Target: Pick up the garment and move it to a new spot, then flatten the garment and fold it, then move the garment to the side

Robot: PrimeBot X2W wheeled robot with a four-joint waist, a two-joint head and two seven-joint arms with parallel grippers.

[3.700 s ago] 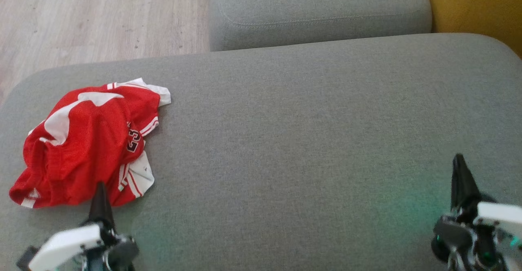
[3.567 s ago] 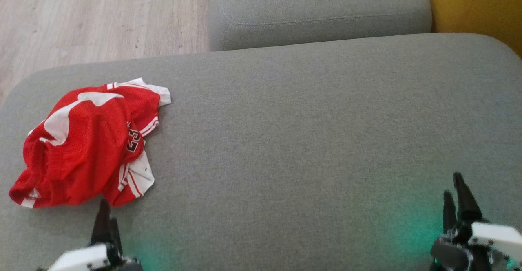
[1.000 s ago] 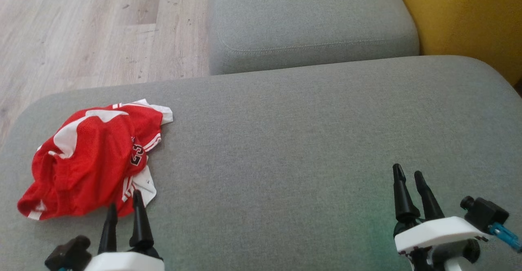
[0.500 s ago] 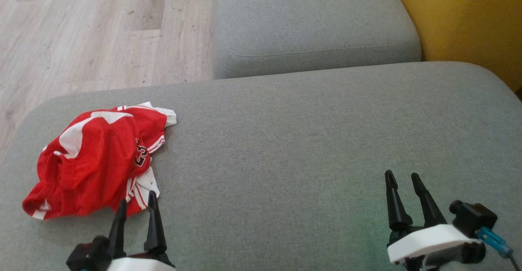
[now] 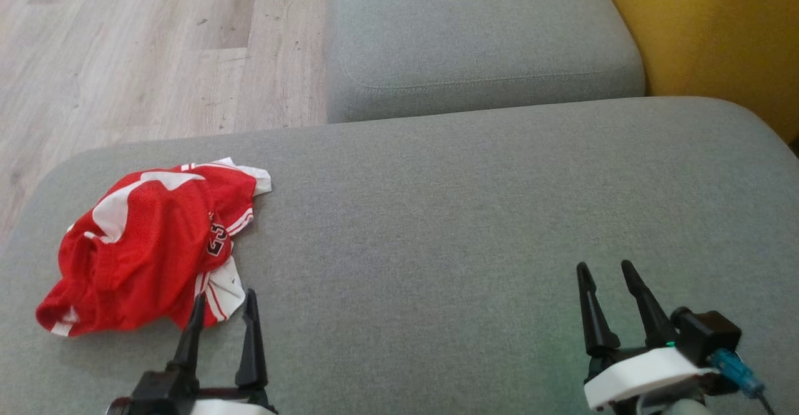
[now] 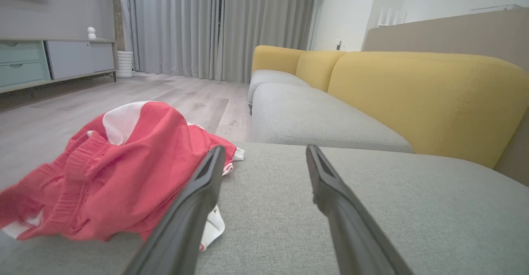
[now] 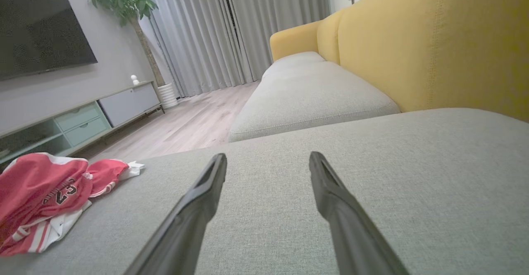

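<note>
Hovering low over the grey seat cushion (image 5: 449,234), the left hand (image 5: 225,294) has its two dark fingers spread apart and pinches nothing. Its left fingertip stands just beside the near edge of the garment (image 5: 143,246); whether it touches the cloth cannot be told. The right hand (image 5: 603,264), well apart toward the cushion's right side, is likewise spread wide above bare fabric, gripping nothing. The garment, red mesh with white trim and a dark number, lies crumpled in a heap on the left part of the cushion, close to its left edge. Beyond the cushion sit a second grey cushion (image 5: 480,28), a yellow backrest (image 5: 705,34) at the right, and pale wooden floor (image 5: 143,47) at the left.
</note>
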